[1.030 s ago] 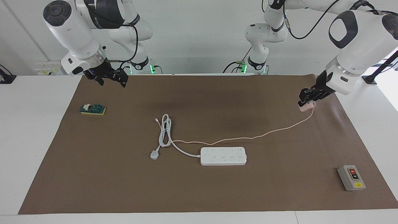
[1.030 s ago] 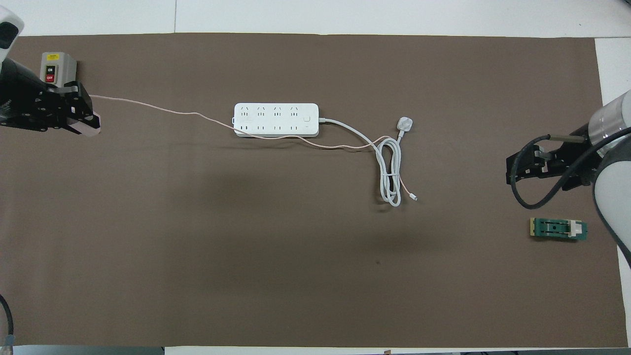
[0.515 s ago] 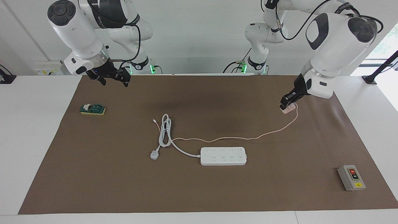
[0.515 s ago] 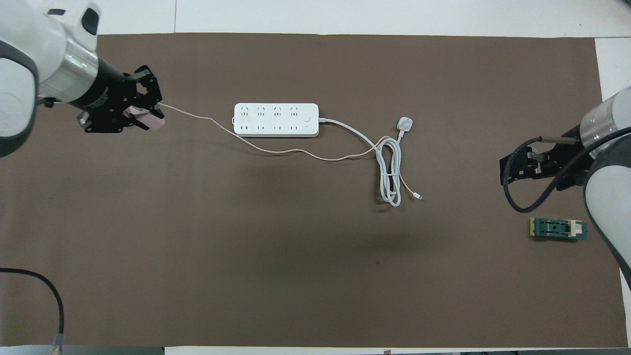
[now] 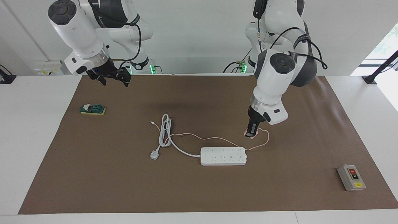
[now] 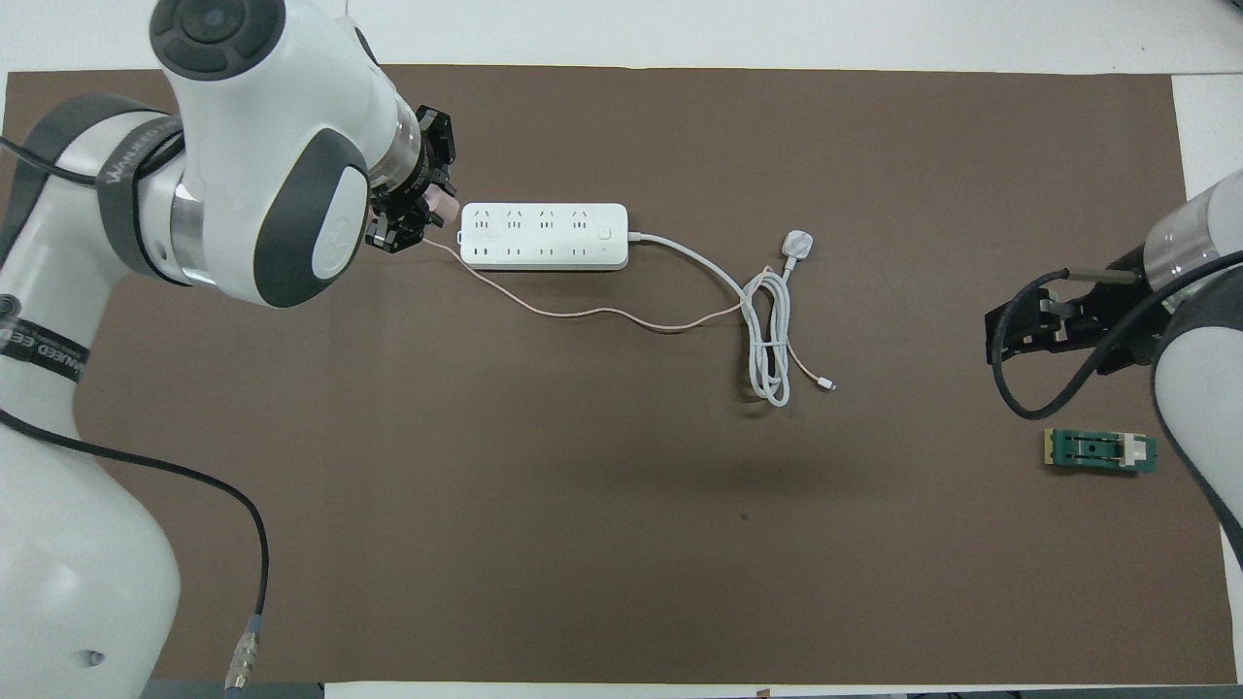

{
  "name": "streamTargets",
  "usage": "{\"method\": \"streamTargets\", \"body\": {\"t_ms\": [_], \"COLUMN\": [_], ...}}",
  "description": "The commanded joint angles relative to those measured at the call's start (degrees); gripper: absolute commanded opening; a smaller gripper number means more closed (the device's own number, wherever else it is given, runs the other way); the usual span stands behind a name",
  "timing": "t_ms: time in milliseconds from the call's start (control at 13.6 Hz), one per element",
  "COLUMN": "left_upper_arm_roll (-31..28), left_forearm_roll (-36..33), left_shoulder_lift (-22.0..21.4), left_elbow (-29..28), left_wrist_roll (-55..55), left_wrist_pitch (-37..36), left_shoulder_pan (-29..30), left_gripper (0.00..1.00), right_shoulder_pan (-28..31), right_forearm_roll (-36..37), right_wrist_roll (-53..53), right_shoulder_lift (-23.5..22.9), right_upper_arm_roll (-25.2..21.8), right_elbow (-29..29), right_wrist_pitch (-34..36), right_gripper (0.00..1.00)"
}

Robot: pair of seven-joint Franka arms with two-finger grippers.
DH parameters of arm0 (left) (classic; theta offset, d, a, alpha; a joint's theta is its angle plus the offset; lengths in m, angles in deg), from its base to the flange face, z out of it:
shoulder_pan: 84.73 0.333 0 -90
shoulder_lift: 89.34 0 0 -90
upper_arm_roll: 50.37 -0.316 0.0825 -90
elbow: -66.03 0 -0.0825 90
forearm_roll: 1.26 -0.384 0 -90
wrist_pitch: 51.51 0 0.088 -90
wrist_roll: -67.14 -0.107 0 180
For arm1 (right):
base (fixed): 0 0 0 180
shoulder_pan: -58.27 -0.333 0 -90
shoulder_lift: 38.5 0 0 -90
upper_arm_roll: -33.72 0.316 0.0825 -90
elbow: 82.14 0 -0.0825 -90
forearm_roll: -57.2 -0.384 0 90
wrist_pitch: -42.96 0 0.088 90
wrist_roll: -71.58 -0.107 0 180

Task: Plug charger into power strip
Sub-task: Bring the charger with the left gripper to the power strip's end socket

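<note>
Charger (image 5: 250,134) is a small pale-pink cube, pinched in the left gripper (image 5: 251,132), fingers clamped on it and pointing down. It hangs over the brown mat (image 5: 199,193) just off the power strip's (image 5: 223,156) end toward the left arm's side, not in any socket. In the overhead view the charger (image 6: 444,202) sits right beside that end of the strip (image 6: 544,236). Thin pink cable (image 5: 205,138) loops from the charger, runs along the mat on the robots' side of the strip & ends by the coiled white cord (image 5: 164,133). White 3-pin plug (image 5: 154,154) lies at the coil's end. Strip lies flat mid-mat, sockets up.

Right gripper (image 5: 112,78) waits w/ fingers spread wide, holding nothing, over the mat's edge near the right arm's base. Green block (image 5: 93,109) lies near the right arm's end; grey switch box (image 5: 351,177) w/ red & black buttons near the left arm's end.
</note>
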Motion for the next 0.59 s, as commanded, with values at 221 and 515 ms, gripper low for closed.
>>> {"method": "streamTargets", "body": {"t_ms": [221,515], "left_upper_arm_roll": [-1.09,-1.09], "left_forearm_roll": [-6.29,-6.38], "left_shoulder_lift": [7.05,9.34], "left_elbow": [5.36,5.36], "left_wrist_roll": [12.46,15.63], "left_wrist_pitch": [1.8,2.24], "left_shoulder_pan": [-0.88,-0.97], "left_gripper": [0.0,0.0], "right_shoulder_pan": [0.94,0.85], "right_forearm_roll": [0.39,0.21], "right_wrist_roll": [1.91,1.92], "right_shoulder_lift": [1.14,1.14], "right_upper_arm_roll": [0.21,-0.15], "right_elbow": [0.89,0.98], "right_wrist_pitch": [0.5,0.85], "right_gripper": [1.0,1.0]}}
